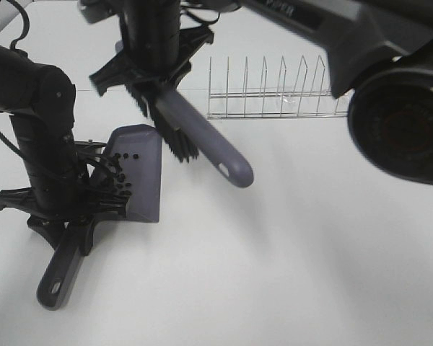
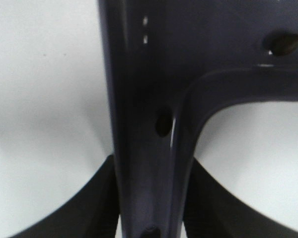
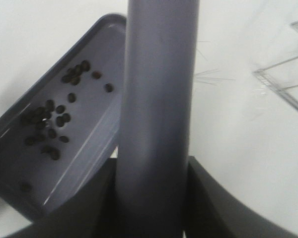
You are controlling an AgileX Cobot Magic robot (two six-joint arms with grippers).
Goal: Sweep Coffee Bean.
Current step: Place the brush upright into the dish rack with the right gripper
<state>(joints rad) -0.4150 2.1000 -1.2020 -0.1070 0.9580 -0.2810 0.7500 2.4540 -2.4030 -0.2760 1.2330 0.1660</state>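
Note:
The grey-purple dustpan [image 1: 148, 162] rests on the white table at the left. The coffee beans [image 1: 123, 182] lie scattered inside it, small and dark, and show clearly in the right wrist view [image 3: 52, 121] on the pan's floor [image 3: 97, 144]. My left gripper [image 1: 76, 229] is shut on the dustpan's handle [image 2: 149, 148], which runs between its black fingers [image 2: 89, 208]. My right gripper [image 1: 157, 76] has reached across to the left and is shut on the brush [image 1: 209, 148]. The brush's black bristles [image 1: 177, 140] hang well up in the air, to the right of the pan, and its handle [image 3: 159, 99] fills the right wrist view.
A wire dish rack [image 1: 274, 94] stands at the back right of the table, and its corner shows in the right wrist view [image 3: 288, 84]. My right arm blocks the upper right of the high view.

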